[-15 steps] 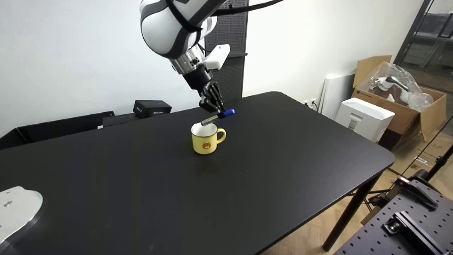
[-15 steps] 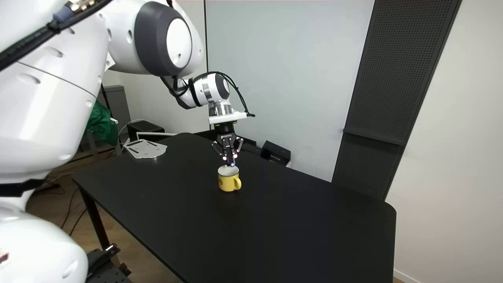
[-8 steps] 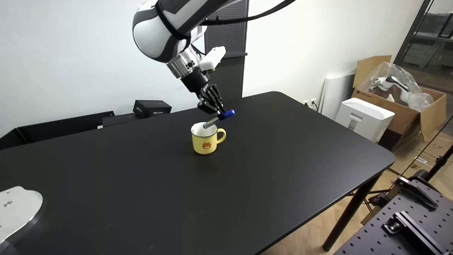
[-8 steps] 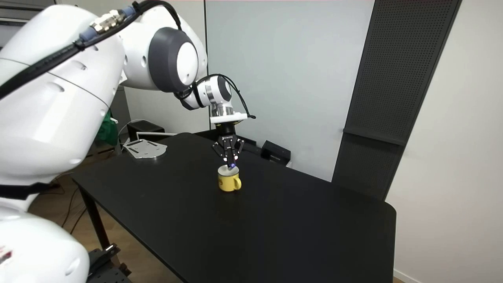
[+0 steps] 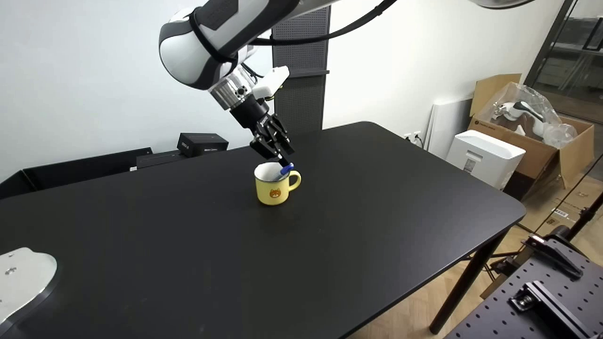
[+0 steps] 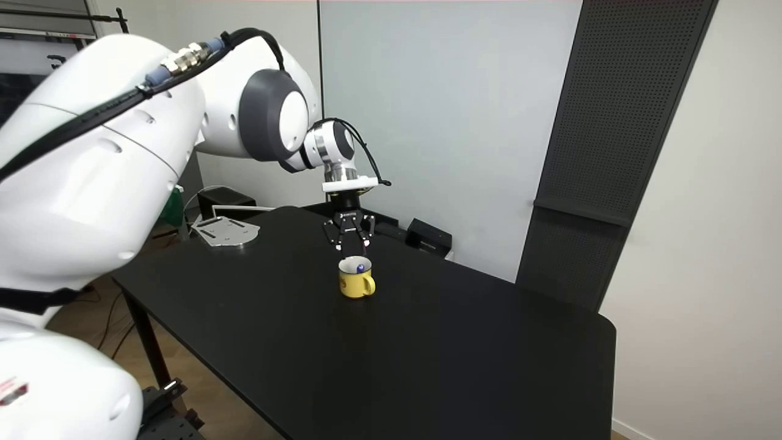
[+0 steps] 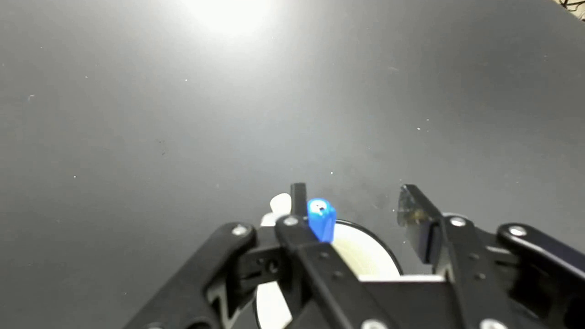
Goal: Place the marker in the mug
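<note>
The yellow mug point(image 5: 264, 190) stands upright on the black table and also shows in an exterior view point(image 6: 350, 286). The marker point(image 5: 286, 168) leans inside it, blue cap end up over the rim on the handle side. Its cap shows in an exterior view point(image 6: 360, 268) and in the wrist view point(image 7: 321, 220); its lower barrel is hidden in the mug. My gripper point(image 5: 286, 156) is open just above the mug. In the wrist view point(image 7: 354, 196) the fingers stand wide apart, with the cap close to the left finger; I cannot tell if they touch. The mug's pale inside point(image 7: 365, 253) shows below.
The black table point(image 5: 377, 212) carries a silver metal plate point(image 5: 23, 278), also in an exterior view point(image 6: 226, 232). Black boxes point(image 5: 202, 144) stand at the table's wall side, also in an exterior view point(image 6: 429, 237). A cardboard box point(image 5: 537, 141) stands beyond the table.
My gripper has opened and let go of the marker. The marker has dropped lower and steeper into the mug. The gripper has moved slightly away from the handle side; the mug has not moved.
</note>
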Tool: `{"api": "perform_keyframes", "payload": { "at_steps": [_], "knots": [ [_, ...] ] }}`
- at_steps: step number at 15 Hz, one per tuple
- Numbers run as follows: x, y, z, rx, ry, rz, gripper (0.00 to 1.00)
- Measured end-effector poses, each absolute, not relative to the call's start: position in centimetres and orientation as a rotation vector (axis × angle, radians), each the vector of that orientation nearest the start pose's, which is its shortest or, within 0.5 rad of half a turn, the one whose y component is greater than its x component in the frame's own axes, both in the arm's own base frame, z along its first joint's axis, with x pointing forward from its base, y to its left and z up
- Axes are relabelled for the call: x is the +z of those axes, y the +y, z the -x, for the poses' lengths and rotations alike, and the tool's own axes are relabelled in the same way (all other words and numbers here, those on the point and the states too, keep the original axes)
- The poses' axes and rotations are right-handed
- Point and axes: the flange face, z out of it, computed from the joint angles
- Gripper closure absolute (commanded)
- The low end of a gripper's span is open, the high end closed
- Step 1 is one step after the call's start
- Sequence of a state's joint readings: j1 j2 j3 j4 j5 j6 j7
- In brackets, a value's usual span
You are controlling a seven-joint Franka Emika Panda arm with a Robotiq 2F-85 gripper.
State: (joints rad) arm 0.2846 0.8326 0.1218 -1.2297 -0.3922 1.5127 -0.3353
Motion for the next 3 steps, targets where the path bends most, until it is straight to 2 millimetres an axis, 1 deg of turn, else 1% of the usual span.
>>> {"api": "perform_keyframes", "payload": {
  "at_steps": [2,3],
  "knots": [
    [24.89,21.66,-65.91,0.894,-1.31,3.055,0.01],
    [25.16,21.69,-66.04,0.883,-1.304,3.055,0.0]
  ]
}}
